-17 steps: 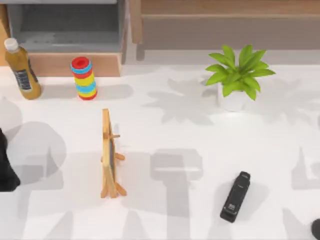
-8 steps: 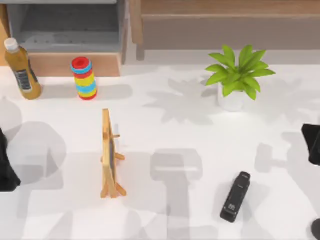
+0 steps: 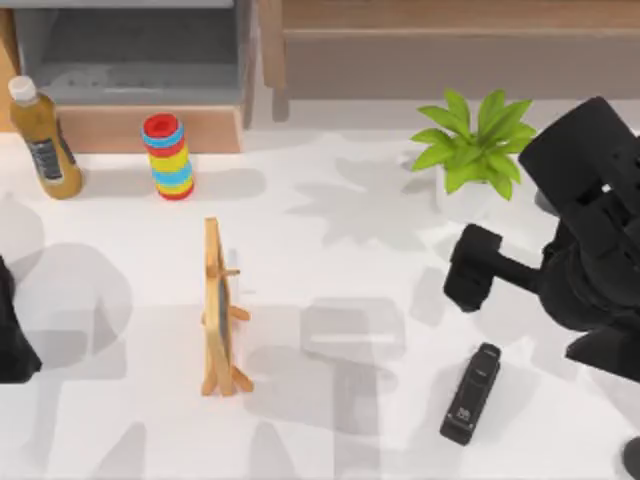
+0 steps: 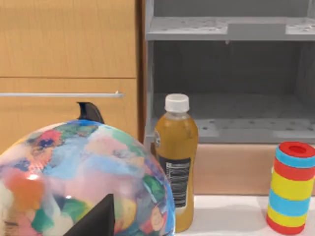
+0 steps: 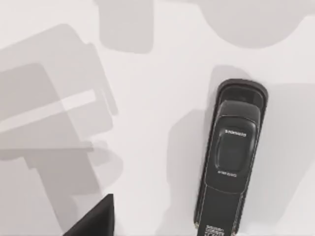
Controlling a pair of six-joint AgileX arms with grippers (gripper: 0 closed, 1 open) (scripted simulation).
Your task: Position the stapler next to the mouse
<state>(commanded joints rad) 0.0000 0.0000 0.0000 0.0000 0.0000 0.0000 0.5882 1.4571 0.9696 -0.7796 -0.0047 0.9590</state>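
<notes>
Stapler [image 3: 472,394] lies on open bench [image 3: 350,440], free all round. Nearest obstacles: plant [image 3: 478,150] behind it, wooden easel [image 3: 220,310] well to its left. Mouse [image 3: 632,458] sits at the bench's right front corner.

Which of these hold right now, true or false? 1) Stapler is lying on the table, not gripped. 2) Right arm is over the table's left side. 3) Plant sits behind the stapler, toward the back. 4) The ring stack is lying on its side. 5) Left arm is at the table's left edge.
1) True: the stapler lies flat on the table, nothing holding it.
2) False: the right arm is over the right side, above the stapler.
3) True: the plant stands farther back.
4) False: the ring stack stands upright beside the bottle.
5) True: the left arm is at the left edge.
</notes>
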